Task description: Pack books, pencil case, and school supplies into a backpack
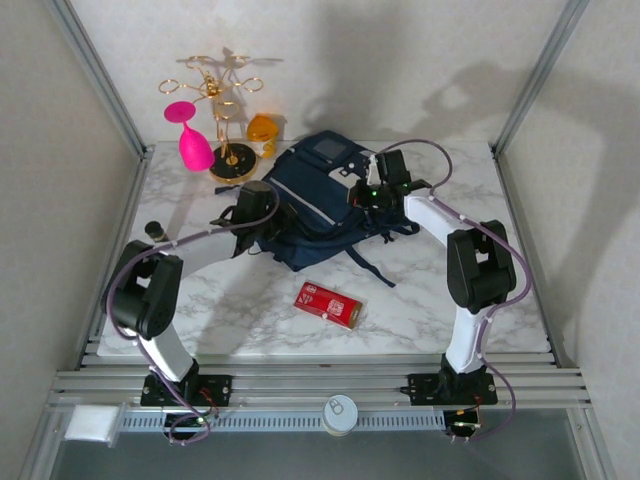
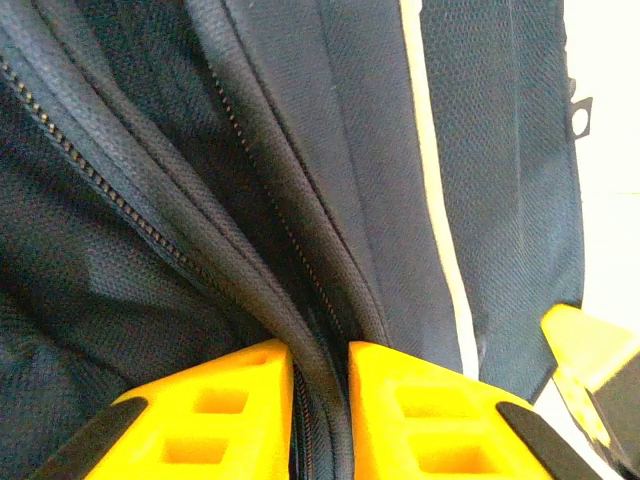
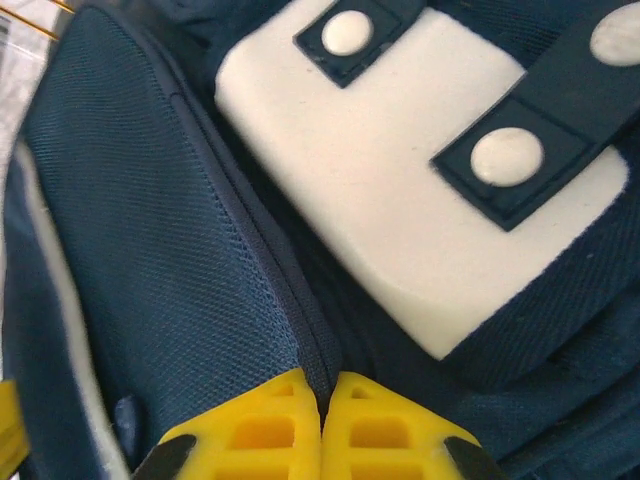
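Backpack (image 1: 310,205) sits on its back toward the far middle of the marble table (image 1: 230,320), and I have both arms on it. The left gripper (image 2: 318,352) is clamped on a fold of navy fabric along a zip line, on the bag's left flank beside the pale stripe (image 2: 440,200). The right gripper (image 3: 322,380) is pinched tight on a seam edge next to the white patch (image 3: 380,200) with its snap tabs. I read this as the step of opening the mouth, with packing not yet finished, since the red box (image 1: 328,304) lies on the table near the front of the backpack and apart from it. Next I would draw the two pinched edges away from each other, gently so the thin fabric does not slip out, then free one arm to fetch the box. Farther out, a short black cylinder (image 1: 155,230) stands by the left edge. A pink goblet (image 1: 190,140), a gold wire rack (image 1: 222,100) and a small orange piece (image 1: 262,128) crowd the far left corner. Pale walls (image 1: 400,60) and a metal frame (image 1: 320,385) enclose the cell.
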Controlling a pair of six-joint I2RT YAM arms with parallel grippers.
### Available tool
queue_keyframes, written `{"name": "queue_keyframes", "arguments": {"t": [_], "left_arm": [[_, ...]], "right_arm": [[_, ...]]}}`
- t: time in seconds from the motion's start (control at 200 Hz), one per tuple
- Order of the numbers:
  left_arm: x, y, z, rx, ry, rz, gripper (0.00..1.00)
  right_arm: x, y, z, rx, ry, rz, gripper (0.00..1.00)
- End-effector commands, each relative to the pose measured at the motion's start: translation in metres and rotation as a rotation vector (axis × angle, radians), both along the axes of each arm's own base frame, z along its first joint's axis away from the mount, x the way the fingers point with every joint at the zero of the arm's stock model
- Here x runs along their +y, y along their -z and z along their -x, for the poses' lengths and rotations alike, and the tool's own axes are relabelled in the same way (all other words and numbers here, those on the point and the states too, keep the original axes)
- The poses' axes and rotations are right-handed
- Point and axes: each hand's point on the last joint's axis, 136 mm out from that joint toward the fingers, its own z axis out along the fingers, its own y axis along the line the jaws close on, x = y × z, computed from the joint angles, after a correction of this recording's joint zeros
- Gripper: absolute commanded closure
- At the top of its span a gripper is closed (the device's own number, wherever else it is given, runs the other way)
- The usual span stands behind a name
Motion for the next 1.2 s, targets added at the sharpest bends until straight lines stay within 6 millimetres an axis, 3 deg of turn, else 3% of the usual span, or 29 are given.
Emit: {"name": "queue_keyframes", "arguments": {"t": [0.0, 0.135, 0.275, 0.34, 0.39, 0.561, 0.661, 0.786, 0.856, 0.961, 1.196], "left_arm": [[-0.001, -0.022, -0.033, -0.118, 0.007, -0.002, 0.79], [0.005, -0.030, -0.059, -0.197, 0.039, -0.018, 0.75], [0.000, -0.063, -0.069, -0.274, 0.109, 0.047, 0.70], [0.006, -0.074, -0.063, -0.275, 0.111, 0.030, 0.66], [0.015, -0.070, -0.054, -0.215, 0.085, -0.004, 0.64], [0.028, -0.073, -0.002, -0.119, 0.001, -0.024, 0.61], [0.006, -0.073, 0.027, -0.079, 0.017, -0.003, 0.59], [-0.029, -0.078, 0.050, -0.061, 0.043, -0.018, 0.56], [-0.043, -0.079, 0.058, -0.062, 0.040, -0.047, 0.47], [-0.062, -0.071, 0.065, -0.053, 0.024, -0.086, 0.38], [-0.100, -0.060, 0.056, -0.033, -0.016, -0.013, 0.46]], "right_arm": [[0.007, -0.026, 0.016, -0.007, -0.015, -0.119, 1.00], [-0.001, -0.056, 0.036, -0.072, 0.095, -0.263, 1.00], [-0.002, -0.066, 0.048, -0.074, 0.188, -0.325, 1.00], [-0.001, -0.068, 0.050, -0.069, 0.230, -0.363, 1.00], [-0.001, -0.073, 0.051, -0.078, 0.255, -0.394, 1.00], [-0.005, -0.093, 0.050, -0.104, 0.364, -0.478, 1.00], [-0.004, -0.096, 0.049, -0.109, 0.384, -0.504, 1.00], [-0.002, -0.092, 0.049, -0.095, 0.401, -0.517, 1.00], [-0.004, -0.093, 0.049, -0.093, 0.414, -0.516, 1.00], [-0.004, -0.094, 0.051, -0.092, 0.432, -0.518, 1.00], [-0.002, -0.091, 0.056, -0.091, 0.448, -0.541, 1.00]]}}
